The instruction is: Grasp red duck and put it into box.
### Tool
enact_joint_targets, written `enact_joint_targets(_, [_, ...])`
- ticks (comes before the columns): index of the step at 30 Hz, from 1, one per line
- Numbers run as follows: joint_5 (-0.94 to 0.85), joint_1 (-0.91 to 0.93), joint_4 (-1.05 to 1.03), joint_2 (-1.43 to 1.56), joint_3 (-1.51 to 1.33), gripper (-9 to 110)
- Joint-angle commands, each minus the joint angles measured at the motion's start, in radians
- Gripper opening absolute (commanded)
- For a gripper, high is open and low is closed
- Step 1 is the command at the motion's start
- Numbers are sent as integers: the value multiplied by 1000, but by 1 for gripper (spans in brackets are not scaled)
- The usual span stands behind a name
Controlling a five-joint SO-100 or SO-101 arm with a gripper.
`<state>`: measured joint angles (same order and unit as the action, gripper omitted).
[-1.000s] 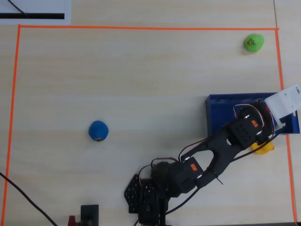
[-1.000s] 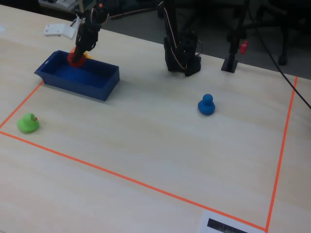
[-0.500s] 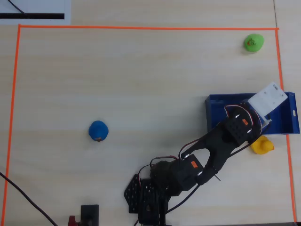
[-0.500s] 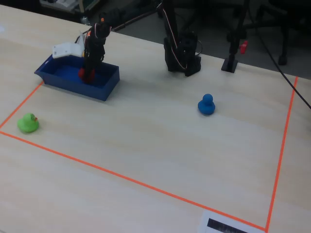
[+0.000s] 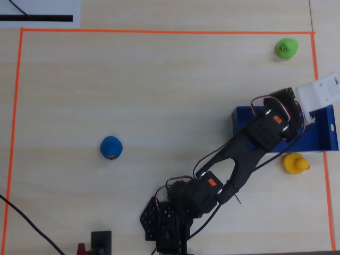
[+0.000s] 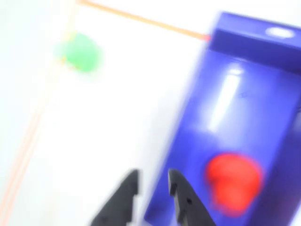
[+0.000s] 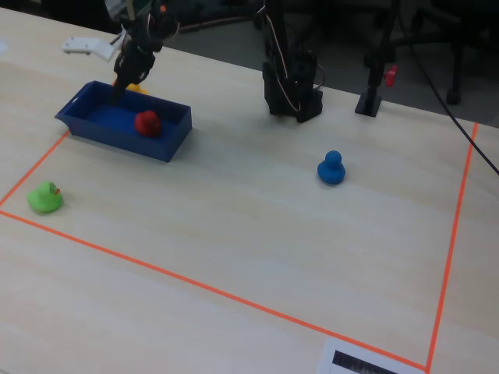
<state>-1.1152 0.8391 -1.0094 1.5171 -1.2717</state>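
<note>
The red duck [image 7: 146, 123] lies on the floor of the blue box [image 7: 125, 139], towards its right end in the fixed view. The wrist view, which is blurred, shows the red duck [image 6: 233, 181] free inside the box [image 6: 263, 42], to the right of my gripper [image 6: 153, 181]. The jaws stand slightly apart with nothing between them. In the fixed view my gripper [image 7: 118, 92] hangs above the box's far wall, apart from the duck. In the overhead view the arm covers most of the box [image 5: 319, 139] and hides the red duck.
A yellow duck [image 5: 295, 163] sits just outside the box. A green duck [image 5: 286, 48] stands in the corner of the orange tape border [image 5: 159, 31], and a blue duck [image 5: 111, 147] near the table's middle. The arm's base [image 7: 292, 86] and a black post [image 7: 373, 92] stand at the edge.
One second ago the gripper held the red duck above the box, then lowered it inside. Now the duck lies loose in the box and the gripper has lifted away, empty.
</note>
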Motion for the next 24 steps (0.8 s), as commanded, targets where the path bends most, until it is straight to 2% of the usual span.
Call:
enact_joint_targets(1, [14, -319, -261, 155, 227, 0])
enact_joint_targets(4, [-64, -566, -305, 391, -175, 0])
enact_joint_targets(7, [-275, -747, -314, 692, -710, 0])
enact_joint_targets(10, [-405, -831, -288, 996, -1150, 0])
enact_joint_targets(13, [-499, -845, -275, 1284, -1442, 0])
enact_joint_targets(17, [-606, -810, -345, 1635, -1692, 0])
enact_joint_targets(18, [-586, -804, -345, 1695, -1724, 0])
enact_joint_targets(24, [-549, -810, -360, 1793, -1776, 0])
